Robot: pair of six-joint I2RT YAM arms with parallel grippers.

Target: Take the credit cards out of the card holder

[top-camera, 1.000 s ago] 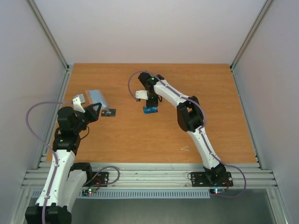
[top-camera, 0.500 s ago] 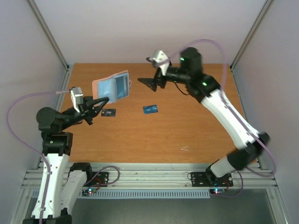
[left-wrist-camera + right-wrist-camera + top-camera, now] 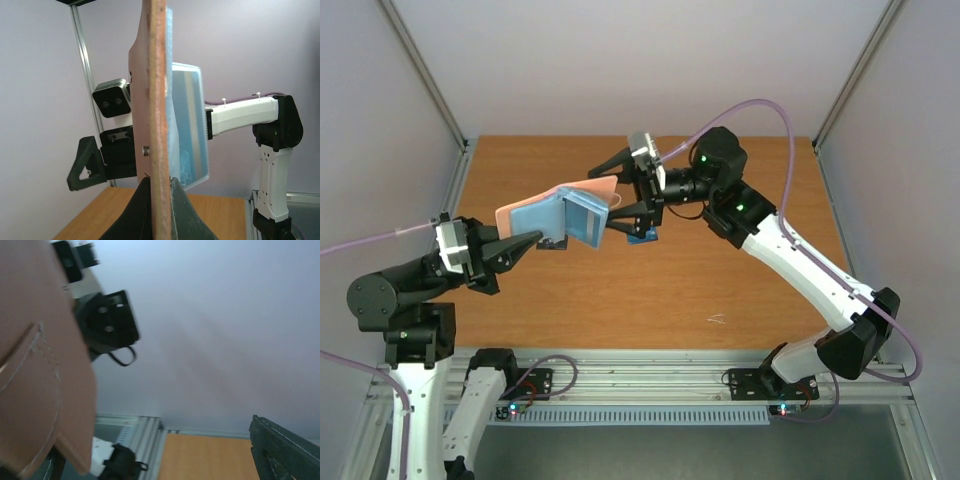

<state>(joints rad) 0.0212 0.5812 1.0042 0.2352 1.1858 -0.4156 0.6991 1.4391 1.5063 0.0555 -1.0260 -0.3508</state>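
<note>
My left gripper (image 3: 536,240) is shut on the card holder (image 3: 560,212) and holds it up in the air, spread open, taupe-pink outside and light blue inside. In the left wrist view the card holder (image 3: 158,100) stands edge-on, pinched between the jaws of the left gripper (image 3: 159,183). My right gripper (image 3: 617,195) is wide open, and its fingers (image 3: 612,163) stand on either side of the holder's free end. The right wrist view has the card holder (image 3: 40,370) close at the left. A bright blue card (image 3: 642,237) and a dark card (image 3: 554,243) lie on the table.
The wooden table (image 3: 740,270) is bounded by aluminium rails at the left, the right and the near edge (image 3: 640,375). A small pale scrap (image 3: 716,320) lies near the front right. What sits in the holder's pockets I cannot tell.
The left arm has lifted the card holder from low on the left up toward the middle. The right gripper has left the blue card on the table, opened wide and swung to the holder.
</note>
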